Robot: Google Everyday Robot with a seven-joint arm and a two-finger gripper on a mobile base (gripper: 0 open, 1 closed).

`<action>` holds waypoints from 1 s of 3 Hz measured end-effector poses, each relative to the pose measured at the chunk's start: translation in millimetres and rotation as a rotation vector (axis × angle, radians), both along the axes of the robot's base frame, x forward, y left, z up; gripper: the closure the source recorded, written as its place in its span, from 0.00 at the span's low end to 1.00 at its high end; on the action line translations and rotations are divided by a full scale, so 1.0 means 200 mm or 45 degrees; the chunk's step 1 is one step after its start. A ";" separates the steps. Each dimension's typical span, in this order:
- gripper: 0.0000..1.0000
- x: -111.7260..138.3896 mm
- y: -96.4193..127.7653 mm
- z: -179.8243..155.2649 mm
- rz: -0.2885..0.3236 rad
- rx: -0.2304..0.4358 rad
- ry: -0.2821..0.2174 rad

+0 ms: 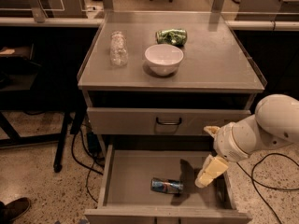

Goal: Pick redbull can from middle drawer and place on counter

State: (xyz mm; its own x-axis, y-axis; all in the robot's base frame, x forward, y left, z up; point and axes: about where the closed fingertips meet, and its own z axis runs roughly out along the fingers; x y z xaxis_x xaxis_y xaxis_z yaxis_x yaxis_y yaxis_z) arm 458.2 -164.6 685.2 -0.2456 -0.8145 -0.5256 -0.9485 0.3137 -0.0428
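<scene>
At far left, low on the speckled floor: toe of a dark shoe (13, 210); black cables (88, 169) trail beside the cabinet.

On the flat grey metal worktop (219, 64) with a low raised rim, left to right:
- Clear plastic bottle (118, 48), standing upright at the left.
- Round white bowl (163, 59), upright, near the centre, just right of the bottle and apart from it.
- Crumpled green metallic can (171, 36), on its side behind the bowl.

Below the worktop: closed grey drawer front with a dark loop handle (168, 121).

Beneath that: wide shallow grey metal drawer (133, 176), pulled open, with low side walls.
- Slim blue-and-silver drink can with a red mark (167, 185), lying on its side on the drawer floor, towards the front, near the centre from left to right.

Right of the can: cream-coloured gripper (202, 180), tilted down and to the left over the right part of the drawer, near the can with a gap between them. Its jaws are fully open; they hold nothing visible.

Far right: bulky white rounded robot arm (266, 127) carrying the gripper, level with the closed drawer front. A black cable (266, 171) loops on the floor under it.
</scene>
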 end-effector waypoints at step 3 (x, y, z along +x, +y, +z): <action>0.00 -0.12 0.06 -0.46 0.096 0.030 0.162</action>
State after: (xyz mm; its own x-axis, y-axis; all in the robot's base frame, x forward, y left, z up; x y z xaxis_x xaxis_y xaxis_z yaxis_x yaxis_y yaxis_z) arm 433.2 -151.9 593.8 -0.2501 -0.8211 -0.5131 -0.9667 0.2410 0.0855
